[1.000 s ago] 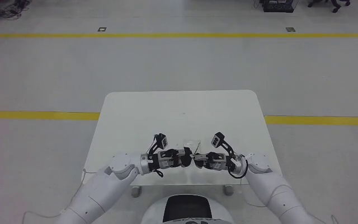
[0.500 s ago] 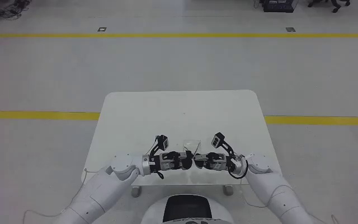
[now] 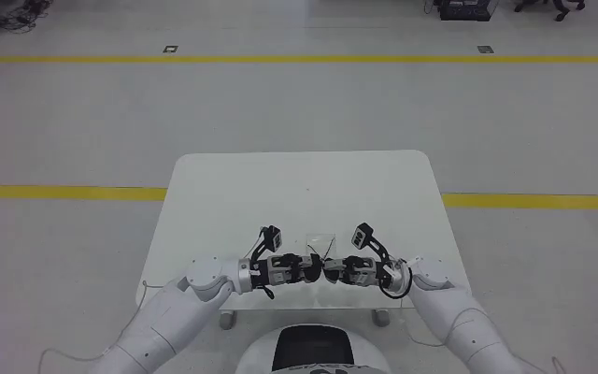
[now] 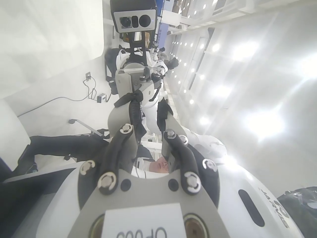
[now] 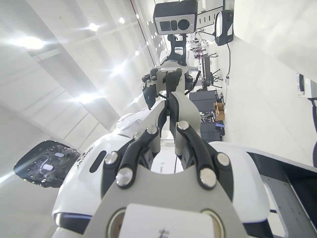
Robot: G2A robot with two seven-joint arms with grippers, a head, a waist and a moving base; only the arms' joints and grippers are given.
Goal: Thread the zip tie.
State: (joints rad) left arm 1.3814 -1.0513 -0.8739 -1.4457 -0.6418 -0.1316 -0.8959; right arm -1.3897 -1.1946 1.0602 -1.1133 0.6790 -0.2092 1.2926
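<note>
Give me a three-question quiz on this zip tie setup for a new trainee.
1. Above the table, the left gripper and right gripper are: A) far apart, B) nearly tip to tip, C) stacked one over the other.
2. True or false: both grippers are over the table's far edge.
3. What colour are the floor stripes?
Key: 1 B; 2 false, they are over the near part; 3 yellow.
</note>
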